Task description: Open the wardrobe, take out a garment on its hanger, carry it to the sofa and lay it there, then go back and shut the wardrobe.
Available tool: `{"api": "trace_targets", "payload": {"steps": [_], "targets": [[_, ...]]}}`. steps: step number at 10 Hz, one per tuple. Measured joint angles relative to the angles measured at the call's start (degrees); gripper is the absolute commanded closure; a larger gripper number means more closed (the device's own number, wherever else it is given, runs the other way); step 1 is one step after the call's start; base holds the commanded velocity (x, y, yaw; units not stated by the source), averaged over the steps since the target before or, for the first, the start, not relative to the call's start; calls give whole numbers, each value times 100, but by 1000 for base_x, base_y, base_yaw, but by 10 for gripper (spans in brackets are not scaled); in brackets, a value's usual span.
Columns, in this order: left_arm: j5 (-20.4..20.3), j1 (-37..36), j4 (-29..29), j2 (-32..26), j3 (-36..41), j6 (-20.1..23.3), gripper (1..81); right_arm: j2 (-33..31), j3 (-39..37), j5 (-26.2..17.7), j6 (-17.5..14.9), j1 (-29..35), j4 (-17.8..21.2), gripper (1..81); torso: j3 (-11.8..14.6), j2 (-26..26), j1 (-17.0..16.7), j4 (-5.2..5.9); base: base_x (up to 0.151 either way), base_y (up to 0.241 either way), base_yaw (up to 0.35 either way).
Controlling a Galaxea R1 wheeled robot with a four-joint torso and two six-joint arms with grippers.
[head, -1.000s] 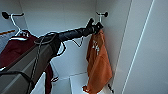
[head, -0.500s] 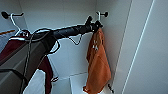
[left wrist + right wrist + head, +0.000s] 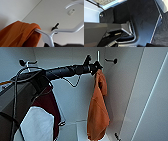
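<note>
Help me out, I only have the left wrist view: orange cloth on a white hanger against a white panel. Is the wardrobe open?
Observer: Yes. In the head view the wardrobe is open and the camera looks into its white inside.
Operator: Where is the left arm?
Observer: The left arm reaches in from the left. The left gripper is up at the top of the hanger, above the garment, which hangs down at full length.
Operator: Anything else hanging in there?
Observer: A maroon garment with white sleeves hangs to the left of the orange one, apart from it.
</note>
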Motion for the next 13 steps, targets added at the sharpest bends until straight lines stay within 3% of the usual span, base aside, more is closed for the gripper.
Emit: {"api": "trace_targets", "payload": {"steps": [1,2,5,9,13], "targets": [[50,-4,2,-38,2,18,811,2,0,24,0,13,2,10,0,0,0,133,0,0,0],[139,9,5,-82,33,18,811,2,0,38,0,13,2,10,0,0,0,188,0,0,0],[329,52,48,-154,323,18,811,2,0,40,4,13,2,10,-2,0,0,183,0,0,0],[354,49,52,-716,1574,21,811,2,2,41,-5,28,-5,10,-2,0,0,183,0,0,0],[-138,60,50,-1347,2812,-21,811,5,7,40,-5,33,-5,10,0,0,0,183,-16,0,0]]}}
